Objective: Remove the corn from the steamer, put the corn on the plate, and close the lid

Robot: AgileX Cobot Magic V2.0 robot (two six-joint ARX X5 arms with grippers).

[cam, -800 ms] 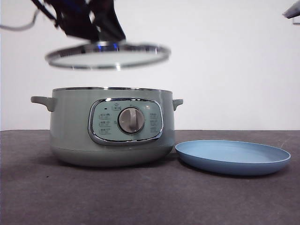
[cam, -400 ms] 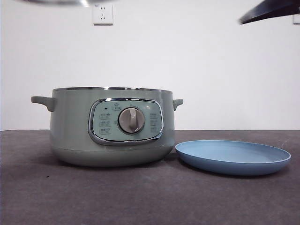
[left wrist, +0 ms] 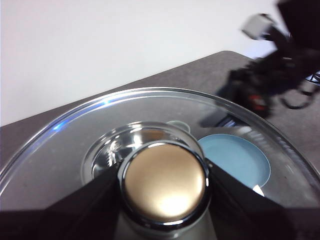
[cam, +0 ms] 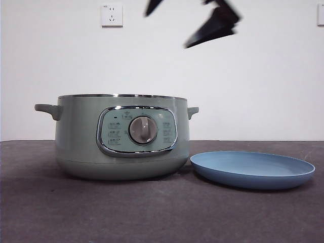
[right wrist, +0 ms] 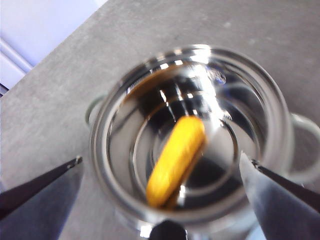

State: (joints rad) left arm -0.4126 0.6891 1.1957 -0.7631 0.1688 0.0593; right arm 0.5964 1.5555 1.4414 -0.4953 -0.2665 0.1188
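Observation:
The sage-green steamer [cam: 121, 136] stands uncovered on the dark table, with the light-blue plate [cam: 252, 169] just to its right. In the right wrist view the yellow corn [right wrist: 176, 160] lies inside the steamer's shiny bowl [right wrist: 100, 150]. My right gripper [right wrist: 165, 161] hovers open high above it; its black fingers [cam: 215, 25] show at the top of the front view. My left gripper [left wrist: 164, 192] is shut on the lid's round knob [left wrist: 165, 175] and holds the glass lid [left wrist: 65, 150] aloft, out of the front view. The plate [left wrist: 235, 160] shows through the glass.
A white wall with a socket [cam: 112, 15] stands behind the table. The dark table [cam: 152, 212] stretches in front of the steamer and plate. The right arm [left wrist: 280, 65] appears dark and blurred beyond the lid in the left wrist view.
The lid rose from just above the steamer and left the front view at the top. The right gripper came in from the upper right to above the steamer.

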